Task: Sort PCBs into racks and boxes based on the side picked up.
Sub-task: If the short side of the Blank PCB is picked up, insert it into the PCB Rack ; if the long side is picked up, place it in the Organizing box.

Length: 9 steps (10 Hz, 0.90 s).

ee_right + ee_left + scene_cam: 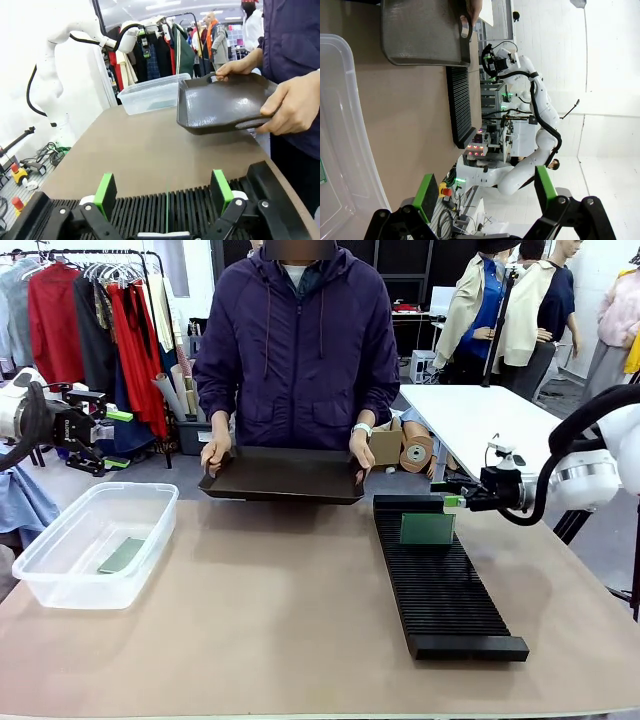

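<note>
- PCB (427, 529) upright in my rack (445, 590); another flat in my box (60, 570).
- Both my hands (118, 438) (452, 502) released; no legible writing.

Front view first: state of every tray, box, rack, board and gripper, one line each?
Black tray: held by both the person's hands, tilted, off the table.
Clear box: open, one PCB lying flat inside.
Rack: one PCB upright in far-end slot.
Left gripper: open, empty.
Right gripper: open, above rack.

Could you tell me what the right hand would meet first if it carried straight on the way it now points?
Probably the black tray held by the person, though depth is unclear; the right hand is open over the rack.
</note>
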Each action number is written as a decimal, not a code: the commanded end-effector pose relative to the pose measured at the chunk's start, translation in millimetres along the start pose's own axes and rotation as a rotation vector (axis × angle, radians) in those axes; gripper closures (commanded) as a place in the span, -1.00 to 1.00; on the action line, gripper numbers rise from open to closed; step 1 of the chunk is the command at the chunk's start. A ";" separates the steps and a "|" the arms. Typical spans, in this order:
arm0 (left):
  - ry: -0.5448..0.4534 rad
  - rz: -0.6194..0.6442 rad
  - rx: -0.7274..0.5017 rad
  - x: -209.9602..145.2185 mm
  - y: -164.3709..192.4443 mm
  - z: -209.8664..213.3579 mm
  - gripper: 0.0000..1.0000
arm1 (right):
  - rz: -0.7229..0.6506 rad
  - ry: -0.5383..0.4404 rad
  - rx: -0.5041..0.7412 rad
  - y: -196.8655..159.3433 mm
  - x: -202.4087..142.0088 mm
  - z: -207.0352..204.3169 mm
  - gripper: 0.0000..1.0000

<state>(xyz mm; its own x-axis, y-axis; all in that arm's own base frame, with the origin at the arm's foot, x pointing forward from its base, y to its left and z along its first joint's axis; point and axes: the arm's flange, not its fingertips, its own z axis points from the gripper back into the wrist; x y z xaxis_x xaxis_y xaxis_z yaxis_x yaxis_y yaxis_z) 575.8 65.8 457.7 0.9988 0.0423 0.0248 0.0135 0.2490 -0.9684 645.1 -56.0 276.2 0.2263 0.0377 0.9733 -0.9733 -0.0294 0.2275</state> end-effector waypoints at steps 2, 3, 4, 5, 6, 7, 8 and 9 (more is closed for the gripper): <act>-0.007 0.007 0.004 -0.7 -2.1 0.5 -1.00 | -0.269 -0.012 -0.065 32.7 45.2 -10.8 -1.00; -0.007 0.007 0.004 -0.7 -2.1 0.5 -1.00 | -0.386 -0.002 -0.081 44.8 60.4 -12.4 -1.00; -0.007 0.007 0.004 -0.7 -2.1 0.5 -1.00 | -0.538 0.025 -0.107 57.2 72.2 -13.9 -1.00; -0.007 0.007 0.004 -0.7 -2.1 0.5 -1.00 | -0.701 0.040 -0.118 70.1 81.9 -16.4 -1.00; -0.007 0.007 0.004 -0.7 -2.1 0.5 -1.00 | -0.830 0.044 -0.119 85.3 91.4 -20.8 -1.00; -0.007 0.007 0.004 -0.7 -2.1 0.5 -1.00 | -0.913 0.042 -0.124 98.1 97.8 -23.7 -1.00; -0.007 0.007 0.004 -0.7 -2.1 0.5 -1.00 | -1.015 0.032 -0.116 111.8 100.2 -25.9 -1.00; -0.007 0.007 0.004 -0.7 -2.1 0.5 -1.00 | -1.089 0.013 -0.083 122.9 100.5 -27.9 -1.00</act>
<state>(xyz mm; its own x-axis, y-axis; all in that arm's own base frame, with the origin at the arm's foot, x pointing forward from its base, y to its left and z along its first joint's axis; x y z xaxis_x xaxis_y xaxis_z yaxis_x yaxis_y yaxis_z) 576.0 65.9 457.4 0.9988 0.0425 0.0246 0.0132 0.2491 -0.9684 559.5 -30.6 393.5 0.9456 0.0133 0.3251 -0.3246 0.1055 0.9399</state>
